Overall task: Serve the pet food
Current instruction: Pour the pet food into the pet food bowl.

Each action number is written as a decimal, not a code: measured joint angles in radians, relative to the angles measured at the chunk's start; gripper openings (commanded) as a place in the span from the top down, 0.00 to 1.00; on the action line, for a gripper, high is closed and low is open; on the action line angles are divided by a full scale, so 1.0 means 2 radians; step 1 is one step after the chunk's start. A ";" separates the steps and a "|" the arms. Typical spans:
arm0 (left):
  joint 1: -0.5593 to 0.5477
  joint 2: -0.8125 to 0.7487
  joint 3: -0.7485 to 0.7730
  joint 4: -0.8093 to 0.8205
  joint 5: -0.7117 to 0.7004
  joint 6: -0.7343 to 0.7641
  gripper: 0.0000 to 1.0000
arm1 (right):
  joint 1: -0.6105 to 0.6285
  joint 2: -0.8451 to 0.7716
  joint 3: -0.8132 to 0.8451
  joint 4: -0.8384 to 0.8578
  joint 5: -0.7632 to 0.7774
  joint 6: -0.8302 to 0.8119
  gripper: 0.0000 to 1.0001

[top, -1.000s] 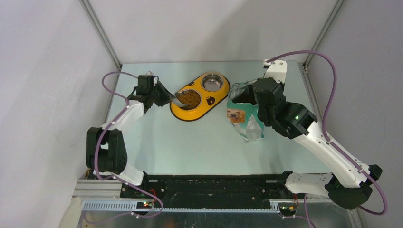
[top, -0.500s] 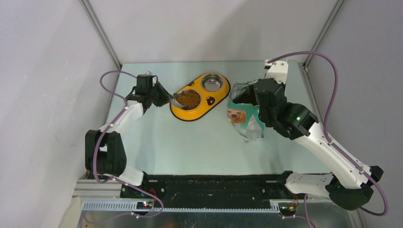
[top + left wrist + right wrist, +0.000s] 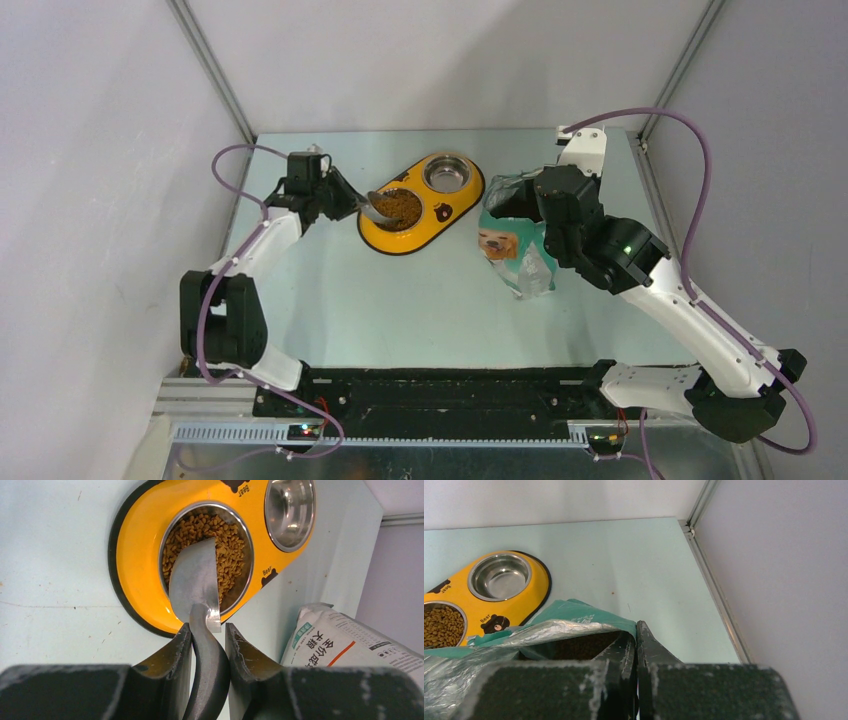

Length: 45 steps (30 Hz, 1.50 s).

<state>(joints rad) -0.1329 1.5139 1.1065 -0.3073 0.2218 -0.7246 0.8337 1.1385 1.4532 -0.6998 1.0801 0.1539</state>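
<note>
Serving pet food (image 3: 232, 545), we judge the job nearly done.
Our left gripper (image 3: 205, 630) pinches the empty scoop (image 3: 194, 582); food fills the bowl (image 3: 207, 504) just ahead. Our right gripper (image 3: 636, 642) clamps the bag (image 3: 559, 630) rim.

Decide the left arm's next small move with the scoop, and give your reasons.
Probably lift the scoop clear of the bowl, toward the bag. The scoop, held in the left gripper, looks emptied, its blade resting over the pet food in the bowl; the right gripper pinches the bag's rim, holding it open.
</note>
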 measured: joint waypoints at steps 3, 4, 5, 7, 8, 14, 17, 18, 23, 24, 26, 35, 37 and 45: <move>-0.001 0.009 0.015 -0.001 0.001 0.000 1.00 | 0.000 0.000 0.000 0.000 0.002 -0.001 1.00; -0.002 0.012 0.020 -0.001 0.001 0.000 1.00 | 0.000 0.000 0.000 0.000 0.002 -0.002 1.00; -0.003 0.015 0.023 -0.001 0.000 0.000 1.00 | 0.000 0.000 0.000 0.000 0.002 -0.003 1.00; -0.005 0.019 0.027 -0.001 -0.001 0.000 1.00 | 0.000 0.000 0.000 0.000 0.002 -0.004 1.00; -0.006 0.021 0.029 -0.002 -0.001 0.000 1.00 | 0.000 -0.001 -0.001 0.000 0.002 -0.005 1.00; -0.011 0.034 0.039 -0.007 -0.004 0.001 1.00 | 0.000 -0.010 -0.008 0.001 0.006 -0.008 1.00; -0.011 0.035 0.041 -0.009 -0.005 0.004 1.00 | 0.000 -0.010 -0.009 0.000 0.006 -0.008 1.00; -0.011 0.035 0.041 -0.009 -0.005 0.005 1.00 | 0.000 -0.010 -0.009 0.000 0.006 -0.008 1.00; -0.011 0.035 0.044 -0.018 -0.014 0.011 1.00 | 0.000 -0.010 -0.010 0.000 0.006 -0.010 1.00; -0.011 0.035 0.044 -0.022 -0.018 0.013 1.00 | 0.000 -0.010 -0.010 0.000 0.007 -0.010 1.00; -0.011 0.034 0.047 -0.028 -0.022 0.015 1.00 | 0.000 -0.010 -0.010 0.000 0.007 -0.010 1.00; -0.011 0.028 0.056 -0.050 -0.038 0.028 1.00 | -0.001 -0.010 -0.010 0.000 0.007 -0.010 1.00; -0.011 0.028 0.057 -0.051 -0.040 0.028 1.00 | -0.001 -0.010 -0.011 0.001 0.007 -0.010 1.00; -0.011 0.028 0.064 -0.061 -0.041 0.036 1.00 | -0.001 -0.011 -0.012 0.001 0.007 -0.013 1.00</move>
<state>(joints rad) -0.1551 1.5700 1.2346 -0.4301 0.1402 -0.6533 0.8318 1.1156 1.4296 -0.6983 1.0935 0.1284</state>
